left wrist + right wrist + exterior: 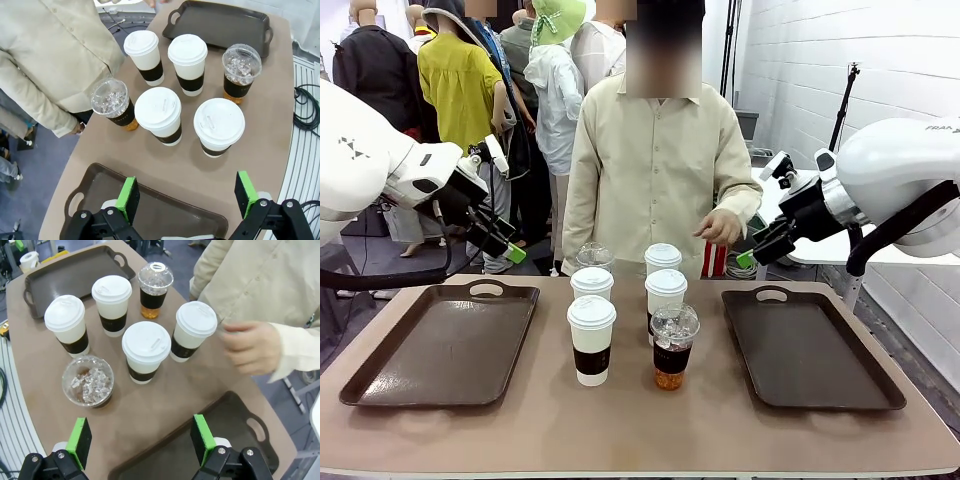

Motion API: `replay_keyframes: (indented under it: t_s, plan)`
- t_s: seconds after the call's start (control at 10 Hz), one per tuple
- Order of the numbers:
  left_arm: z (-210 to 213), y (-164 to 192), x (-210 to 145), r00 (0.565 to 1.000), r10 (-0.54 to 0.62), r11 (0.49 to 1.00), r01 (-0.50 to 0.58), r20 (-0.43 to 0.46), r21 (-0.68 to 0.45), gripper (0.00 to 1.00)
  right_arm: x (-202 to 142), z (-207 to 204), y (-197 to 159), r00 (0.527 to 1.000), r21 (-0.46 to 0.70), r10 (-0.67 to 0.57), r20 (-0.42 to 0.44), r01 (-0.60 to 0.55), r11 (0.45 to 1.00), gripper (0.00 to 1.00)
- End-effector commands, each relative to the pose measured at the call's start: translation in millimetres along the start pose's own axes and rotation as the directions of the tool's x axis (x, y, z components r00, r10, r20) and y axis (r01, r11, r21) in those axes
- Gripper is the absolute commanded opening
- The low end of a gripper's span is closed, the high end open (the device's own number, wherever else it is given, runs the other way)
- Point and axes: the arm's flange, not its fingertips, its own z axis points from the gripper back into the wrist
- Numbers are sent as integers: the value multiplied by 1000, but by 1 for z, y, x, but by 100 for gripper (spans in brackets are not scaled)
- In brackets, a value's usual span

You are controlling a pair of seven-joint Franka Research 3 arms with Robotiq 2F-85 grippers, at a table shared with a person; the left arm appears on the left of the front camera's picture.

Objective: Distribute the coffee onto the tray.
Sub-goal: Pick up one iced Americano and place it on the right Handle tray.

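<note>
Six coffees, four paper cups (pixel 591 340) and two iced cups (pixel 674 345), stand upright and lidded in a tight cluster at the middle of the table (pixel 640 430). They sit on the table top itself, between the left tray (pixel 440 350) and the right tray (pixel 810 350). Seen from the robot's side they form two columns of three. The left column has two paper cups in front and an iced cup at the far end; the right column has an iced cup in front and two paper cups behind it. The left gripper (pixel 186 195) hangs raised above the left tray, its jaws spread wide and grasping nothing. The right gripper (pixel 141 436) hangs raised over the right tray's edge, likewise released and bare. A person (pixel 650 170) stands at the far side. One hand (pixel 723 226), loosely curled and blurred, is just beside the far right paper cup; whether it touches the cup cannot be told.
</note>
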Motion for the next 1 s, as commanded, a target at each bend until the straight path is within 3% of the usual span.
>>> replay_keyframes:
  t_s: [0.0,0.9]
  plan:
    - [0,2,-1,1000,-5,1000,5,16,-15,100,-2,0,-2,1000,16,11,18,-12,1000,100]
    - [0,2,-1,1000,-5,1000,5,16,-15,100,-2,0,-2,1000,16,11,18,-12,1000,100]
